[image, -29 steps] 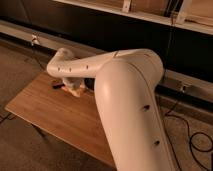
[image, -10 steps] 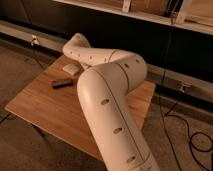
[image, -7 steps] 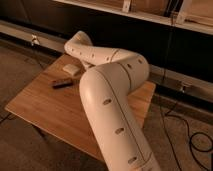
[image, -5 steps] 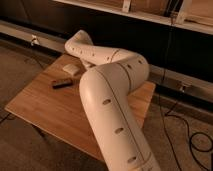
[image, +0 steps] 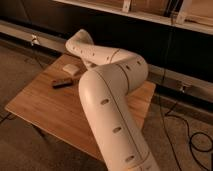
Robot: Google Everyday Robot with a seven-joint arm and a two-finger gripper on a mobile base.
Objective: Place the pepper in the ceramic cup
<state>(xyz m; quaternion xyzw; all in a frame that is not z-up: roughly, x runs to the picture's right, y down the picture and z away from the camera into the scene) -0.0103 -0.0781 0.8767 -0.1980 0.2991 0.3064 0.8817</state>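
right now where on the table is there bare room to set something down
The near-left stretch of the table, between the black bar and the front edge, is bare. The far corner holds the bar and a pale object. The arm covers the right side; the tool is hidden.

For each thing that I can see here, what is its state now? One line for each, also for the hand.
Cup: on the table's far left part; contents cannot be told.
Pepper: not visible.
Black bar: lies flat on the table, just in front of the cup.
Arm: bent over the table's far side.
Hand: hidden behind the arm, near the cup's right.
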